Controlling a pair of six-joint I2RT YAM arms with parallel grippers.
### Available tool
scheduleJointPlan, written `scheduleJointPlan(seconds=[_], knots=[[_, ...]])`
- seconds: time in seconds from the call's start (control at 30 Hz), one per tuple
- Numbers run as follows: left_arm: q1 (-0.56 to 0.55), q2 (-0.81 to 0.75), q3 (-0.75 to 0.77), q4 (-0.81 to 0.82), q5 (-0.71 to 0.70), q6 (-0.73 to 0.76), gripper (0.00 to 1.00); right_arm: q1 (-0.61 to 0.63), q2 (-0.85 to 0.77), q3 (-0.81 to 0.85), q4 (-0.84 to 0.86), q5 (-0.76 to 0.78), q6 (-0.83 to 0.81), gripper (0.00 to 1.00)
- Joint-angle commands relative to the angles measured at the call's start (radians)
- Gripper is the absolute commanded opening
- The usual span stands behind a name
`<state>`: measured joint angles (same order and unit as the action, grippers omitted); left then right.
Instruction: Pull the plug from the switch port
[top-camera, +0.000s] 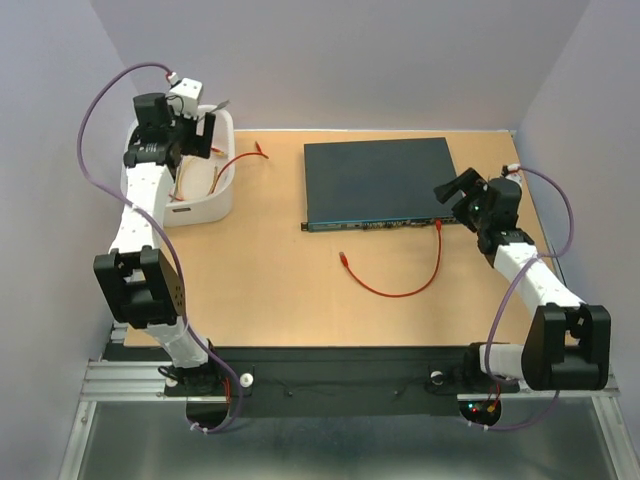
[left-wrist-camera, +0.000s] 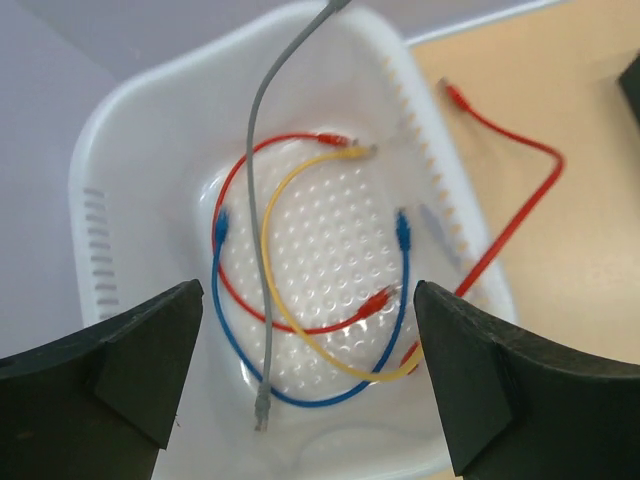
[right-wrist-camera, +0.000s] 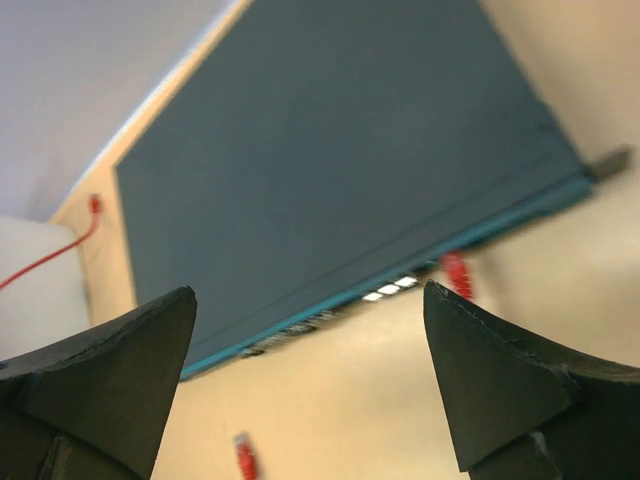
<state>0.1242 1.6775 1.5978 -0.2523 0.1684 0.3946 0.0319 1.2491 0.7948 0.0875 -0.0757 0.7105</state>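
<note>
The switch (top-camera: 375, 185) is a flat dark box at the back middle of the table, its teal socket face (top-camera: 375, 226) towards the arms. A red cable (top-camera: 400, 290) is plugged into that face by its plug (top-camera: 438, 224). It loops over the table to a free end (top-camera: 345, 258). My right gripper (top-camera: 447, 192) is open and empty beside the switch's right end, apart from the plug. In the right wrist view the switch (right-wrist-camera: 330, 170), plug (right-wrist-camera: 456, 273) and right gripper (right-wrist-camera: 308, 292) show. My left gripper (top-camera: 205, 130) hangs open and empty over the basket.
A white plastic basket (top-camera: 215, 200) stands at the back left, holding red, yellow, blue and grey cables (left-wrist-camera: 300, 330); its inside (left-wrist-camera: 130, 130) fills most of the left wrist view, with the left gripper (left-wrist-camera: 308, 288) above it. Another red cable (top-camera: 255, 155) trails from it onto the table.
</note>
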Motion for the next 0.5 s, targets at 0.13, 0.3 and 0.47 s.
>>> scheduleJointPlan(seconds=[0.13,0.3,0.47], knots=[[-0.234,-0.044,0.100,-0.102,0.091,0.001,0.99,-0.153,0.065,-0.097,-0.025,-0.124,-0.059,1.00],[-0.503,0.088,0.129,-0.100,0.077,-0.007,0.99,-0.167,0.145,-0.127,0.118,-0.229,-0.046,0.95],[-0.636,0.273,0.200,-0.090,0.057,-0.005,0.99,-0.280,0.266,-0.230,0.401,-0.384,0.102,0.69]])
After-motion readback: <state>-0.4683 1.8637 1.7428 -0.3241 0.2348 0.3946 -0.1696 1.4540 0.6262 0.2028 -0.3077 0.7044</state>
